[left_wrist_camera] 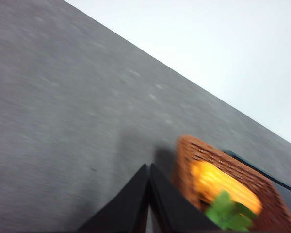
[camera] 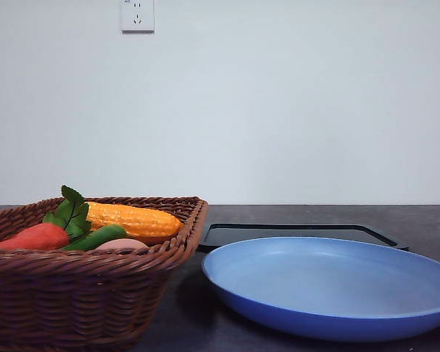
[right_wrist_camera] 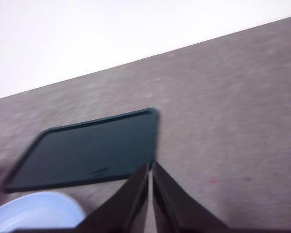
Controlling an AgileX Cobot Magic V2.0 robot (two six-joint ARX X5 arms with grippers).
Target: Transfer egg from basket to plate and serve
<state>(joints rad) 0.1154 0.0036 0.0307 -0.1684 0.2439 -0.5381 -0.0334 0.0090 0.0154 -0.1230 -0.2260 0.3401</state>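
The brown wicker basket (camera: 88, 286) stands at the front left of the table. The pinkish egg (camera: 122, 243) peeks just over its near rim, beside a green vegetable. To its right lies the light blue plate (camera: 330, 282), with nothing on it. In the left wrist view my left gripper (left_wrist_camera: 149, 168) is shut and holds nothing, above the dark table, with the basket (left_wrist_camera: 196, 148) just beyond its tips. In the right wrist view my right gripper (right_wrist_camera: 150, 165) is shut and holds nothing, near the corner of the black tray, with the plate (right_wrist_camera: 39, 211) off to one side.
In the basket lie a corn cob (camera: 136, 218), a red-orange carrot-like vegetable (camera: 33, 237) and green leaves (camera: 70, 209). A flat black tray (camera: 301, 233) lies behind the plate. A white wall with a socket (camera: 137, 15) closes the back.
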